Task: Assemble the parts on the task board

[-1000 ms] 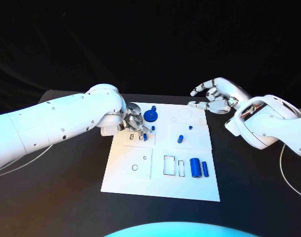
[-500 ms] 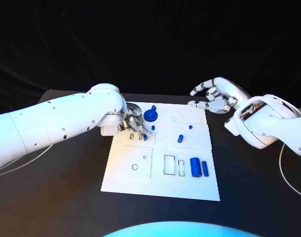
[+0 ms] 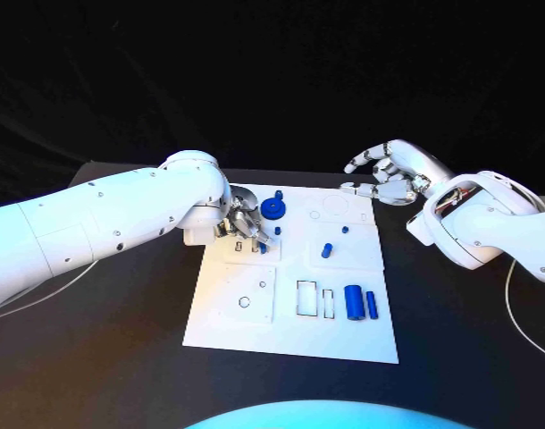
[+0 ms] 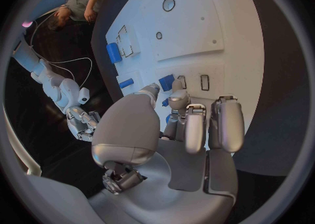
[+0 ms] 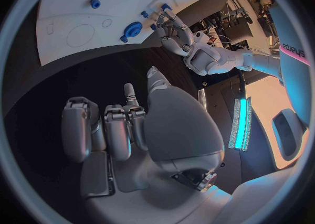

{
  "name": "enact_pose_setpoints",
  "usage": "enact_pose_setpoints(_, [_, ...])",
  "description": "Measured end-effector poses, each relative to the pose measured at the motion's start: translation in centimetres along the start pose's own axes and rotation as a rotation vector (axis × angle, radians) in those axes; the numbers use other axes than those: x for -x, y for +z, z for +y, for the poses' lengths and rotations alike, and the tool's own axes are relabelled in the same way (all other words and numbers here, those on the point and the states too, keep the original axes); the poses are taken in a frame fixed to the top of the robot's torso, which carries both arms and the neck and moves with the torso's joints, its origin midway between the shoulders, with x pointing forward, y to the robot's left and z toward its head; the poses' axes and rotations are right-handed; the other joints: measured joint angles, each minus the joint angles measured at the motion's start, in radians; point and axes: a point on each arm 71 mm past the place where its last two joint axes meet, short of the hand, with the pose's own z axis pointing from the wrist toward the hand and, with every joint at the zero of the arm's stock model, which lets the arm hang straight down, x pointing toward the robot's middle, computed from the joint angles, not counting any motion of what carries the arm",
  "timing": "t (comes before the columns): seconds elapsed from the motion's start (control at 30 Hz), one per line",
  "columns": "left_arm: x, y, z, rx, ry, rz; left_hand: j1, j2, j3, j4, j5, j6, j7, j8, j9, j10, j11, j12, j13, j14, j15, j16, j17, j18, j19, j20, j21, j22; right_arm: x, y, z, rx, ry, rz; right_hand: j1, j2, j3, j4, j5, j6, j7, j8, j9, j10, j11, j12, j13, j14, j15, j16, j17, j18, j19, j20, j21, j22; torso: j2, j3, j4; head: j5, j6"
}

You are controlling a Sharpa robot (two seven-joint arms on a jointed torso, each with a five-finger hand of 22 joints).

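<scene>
Two cylinders [image 3: 362,304] lie lengthwise on task board [image 3: 234,326].

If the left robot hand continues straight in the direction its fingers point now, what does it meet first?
Probably the small blue part lying on the board right at the fingertips of the left robot hand. Depth is unclear; they may already touch it.

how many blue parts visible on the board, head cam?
6. Round part with a small piece just beyond it at the far edge; a peg beside the left robot hand; a peg mid-board; two cylinders near right. The hand may hide more.
</scene>
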Motion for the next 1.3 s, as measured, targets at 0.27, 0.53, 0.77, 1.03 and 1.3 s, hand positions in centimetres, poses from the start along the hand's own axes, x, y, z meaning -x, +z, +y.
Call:
enact_pose_setpoints(0.27, [-0.02,0.12,-0.21,-0.003,-0.003,0.004,0.021,0.000,0.029,-0.001,0.000,0.000,0.000,0.000,0.006,0.000,0.000,0.000,0.001,0.000,0.000,0.000,0.000,0.000,0.000,0.000,0.004,0.003,-0.02,0.00,0.02,0.000,0.000,0.001,0.000,0.000,0.000,0.000,0.000,0.000,0.000,0.000,0.000,0.000,0.000,0.000,0.000,0.000,0.000,0.000,0.000,0.000,0.000,0.000,0.000,0.001,0.001,-0.0001,-0.0003,-0.002,-0.003])
enact_pose_setpoints(0.53, [0.02,0.16,-0.16,-0.003,-0.010,0.006,0.088,-0.013,0.134,-0.007,0.000,-0.006,-0.005,0.000,0.022,-0.004,-0.004,0.000,0.001,0.000,-0.007,0.000,0.000,0.000,0.000,0.000,0.004,0.009,-0.03,0.00,0.01,-0.001,0.000,0.002,0.000,0.000,0.000,0.000,0.000,0.003,-0.003,0.000,0.000,0.000,0.000,0.000,0.000,0.000,0.000,0.000,0.000,0.000,0.000,0.000,0.000,0.000,0.001,-0.0001,-0.0002,-0.004,-0.006])
enact_pose_setpoints(0.77, [0.02,0.16,-0.16,-0.005,-0.016,0.010,0.112,-0.045,0.244,-0.009,-0.002,-0.011,-0.003,-0.006,0.036,-0.005,-0.005,0.000,0.001,0.000,-0.007,0.000,0.000,0.000,0.000,0.000,0.008,0.014,-0.05,-0.01,0.03,-0.001,0.001,0.004,0.000,0.000,0.000,0.000,0.000,0.003,-0.003,0.000,0.000,0.000,0.000,0.000,0.000,0.000,0.000,0.000,0.000,0.000,0.000,0.000,-0.004,0.000,0.000,0.0000,0.0002,-0.004,-0.008])
enact_pose_setpoints(1.03, [-0.03,0.17,-0.12,-0.007,-0.022,0.014,0.128,-0.088,0.360,-0.009,0.003,-0.010,-0.003,-0.012,0.044,-0.005,-0.005,0.000,-0.005,0.000,-0.007,0.000,0.000,0.000,0.000,0.000,0.008,0.018,-0.07,-0.01,0.03,-0.001,0.001,0.006,0.000,0.000,0.000,0.000,0.004,0.003,-0.003,0.000,0.000,0.004,-0.004,0.000,0.000,0.000,0.000,0.000,0.000,0.000,0.000,0.000,-0.004,0.000,0.000,0.0003,0.0003,-0.003,-0.008])
enact_pose_setpoints(1.3, [-0.15,-0.09,0.21,-0.018,-0.054,0.017,0.072,-0.137,0.455,-0.013,0.046,-0.014,0.000,0.018,0.102,0.004,0.003,-0.006,0.001,0.000,-0.007,0.000,0.000,0.000,0.000,0.000,0.012,0.022,-0.05,-0.03,-0.01,-0.002,0.000,0.005,0.000,0.000,0.000,0.000,0.004,0.003,-0.003,0.004,0.001,0.004,-0.004,0.000,0.000,0.000,0.000,0.000,0.000,0.000,0.000,0.000,-0.004,0.000,-0.001,0.0005,0.0004,-0.006,-0.007])
